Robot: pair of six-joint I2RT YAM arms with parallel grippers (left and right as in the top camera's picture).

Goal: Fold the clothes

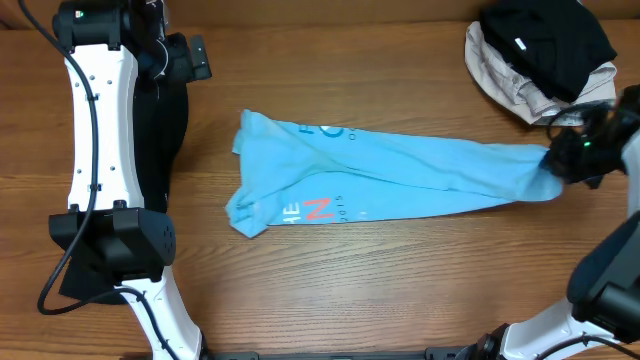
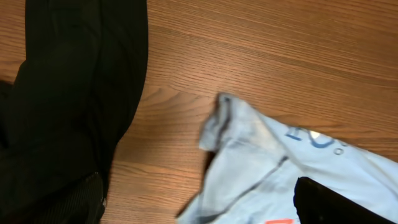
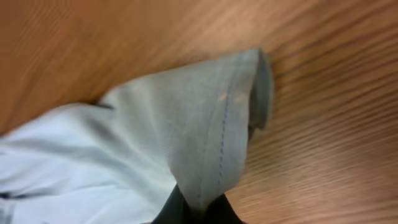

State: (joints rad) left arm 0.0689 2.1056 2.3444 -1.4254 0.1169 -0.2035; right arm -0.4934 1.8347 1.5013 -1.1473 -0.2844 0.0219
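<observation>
The light blue T-shirt [image 1: 400,165] is lying stretched in a long band across the middle of the worktop [image 1: 400,300]. Its lettered end is pointing left and its narrowed end is reaching right. The right gripper [image 1: 568,160] is pinching that right end. In the right wrist view the stitched hem [image 3: 224,124] is running down between the dark fingers [image 3: 165,216], which are clamping tight on the cloth.

The left gripper [image 1: 188,58] is hanging over the far left of the worktop, apart from the shirt, and it is wide open. A black garment [image 1: 165,130] is lying under the left arm, with a strip of bare wood separating it from the shirt's left edge. A pile of black and beige clothes [image 1: 530,55] is sitting in the far right corner, near the right gripper. Bare wood is showing along the whole near edge of the shirt and beyond its far edge in the middle.
</observation>
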